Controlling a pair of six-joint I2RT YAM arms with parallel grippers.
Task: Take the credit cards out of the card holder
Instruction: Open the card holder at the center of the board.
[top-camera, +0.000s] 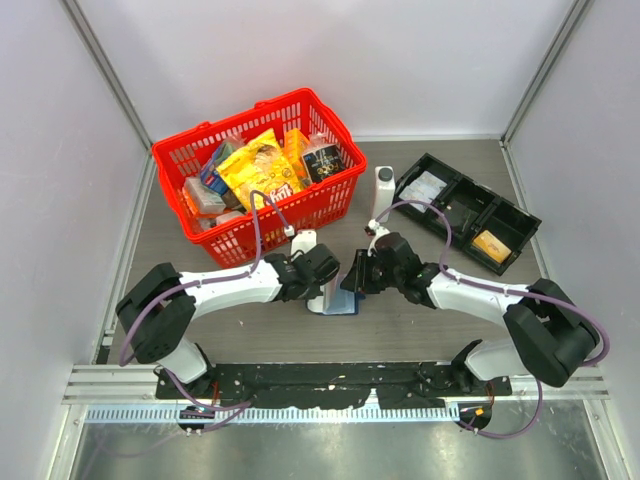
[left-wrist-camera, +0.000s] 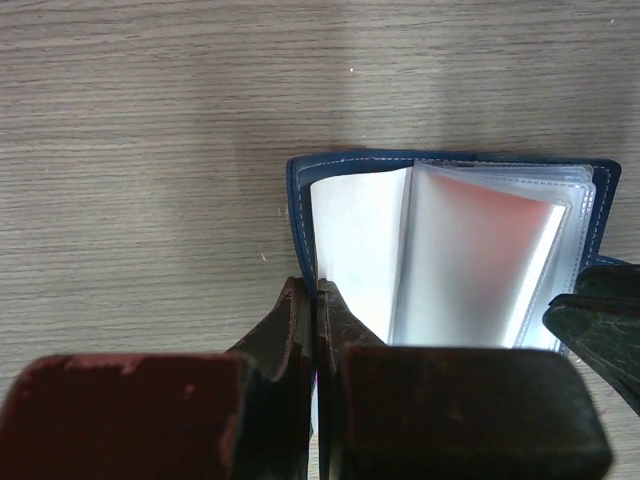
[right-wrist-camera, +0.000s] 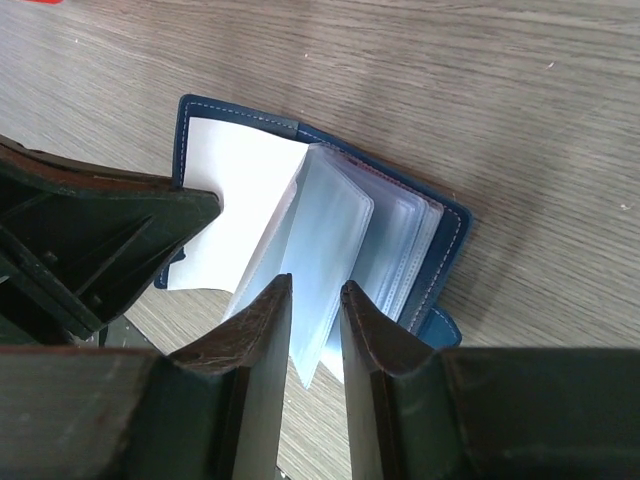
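One wallet we see open on the table | left gripper pinched tight on its navy cover edge | right gripper parted, clear sleeve between its fingers

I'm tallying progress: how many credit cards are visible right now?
1. An orange card lies in the black tray at far right; a reddish reflection shows, blurred, on a clear sleeve inside the card holder. Other sleeves may hide more.

Grey wood-grain table, red basket back left, black tray back right, open card holder centre
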